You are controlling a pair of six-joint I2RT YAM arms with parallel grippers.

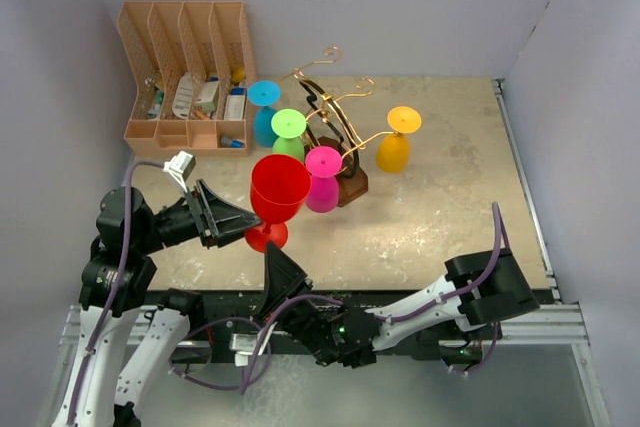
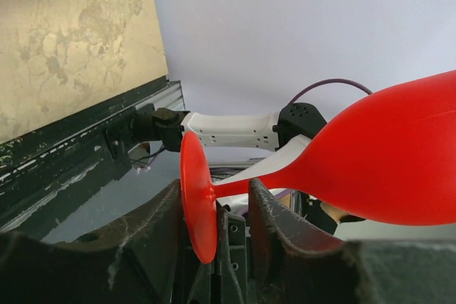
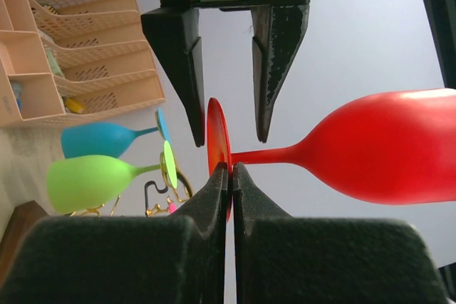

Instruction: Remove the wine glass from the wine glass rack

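The red wine glass (image 1: 279, 185) is held in the air, clear of the wine glass rack (image 1: 335, 122), bowl up, near the table's front edge. My right gripper (image 3: 230, 167) is shut on the rim of its round foot (image 3: 217, 137), reaching up from below (image 1: 270, 252). My left gripper (image 2: 215, 184) comes in from the left (image 1: 250, 225). Its jaws stand apart, one on each side of the foot (image 2: 196, 204) and stem, with gaps showing. The rack is gold wire on a dark brown base (image 1: 352, 185).
Blue (image 1: 264, 112), green (image 1: 288, 132), pink (image 1: 322, 179) and orange (image 1: 395, 142) glasses hang upside down on the rack just behind the red one. A tan slotted organiser (image 1: 185, 72) stands at the back left. Grey walls close in the table on three sides.
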